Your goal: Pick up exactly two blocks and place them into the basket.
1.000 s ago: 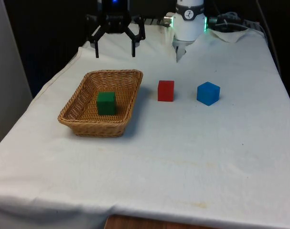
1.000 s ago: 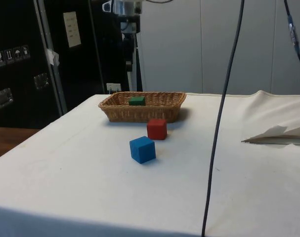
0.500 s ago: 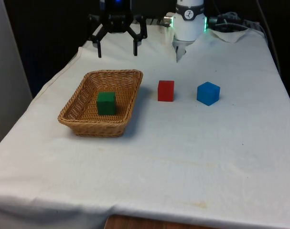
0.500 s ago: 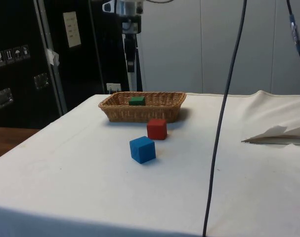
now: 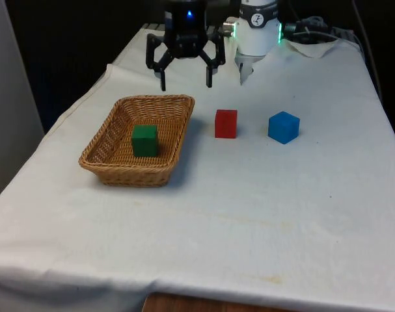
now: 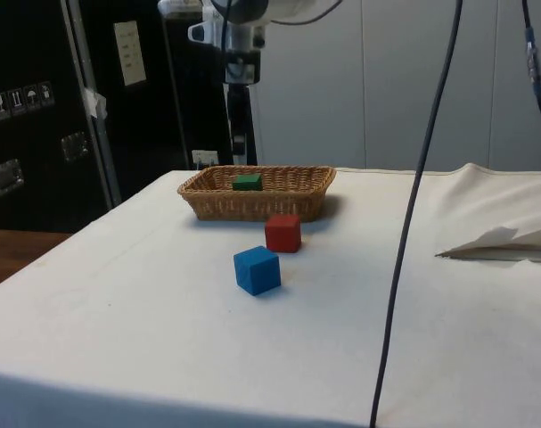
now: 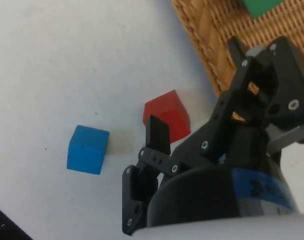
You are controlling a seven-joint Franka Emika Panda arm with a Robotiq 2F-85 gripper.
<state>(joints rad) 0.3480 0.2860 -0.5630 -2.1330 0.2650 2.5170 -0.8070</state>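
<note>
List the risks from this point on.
1. The small red cube sits close beside the woven wicker basket; the open black two-finger gripper, descending, might clip the rim.
2. With the green cube already in the basket, also adding the blue cube would exceed two.

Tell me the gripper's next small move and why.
Probably shift the gripper toward the front view's right until it is over the red block, then lower. It hangs open and empty in the air near the basket's far end. The green block is already in the basket; the red one is the nearest block on the cloth, the blue block farther.
</note>
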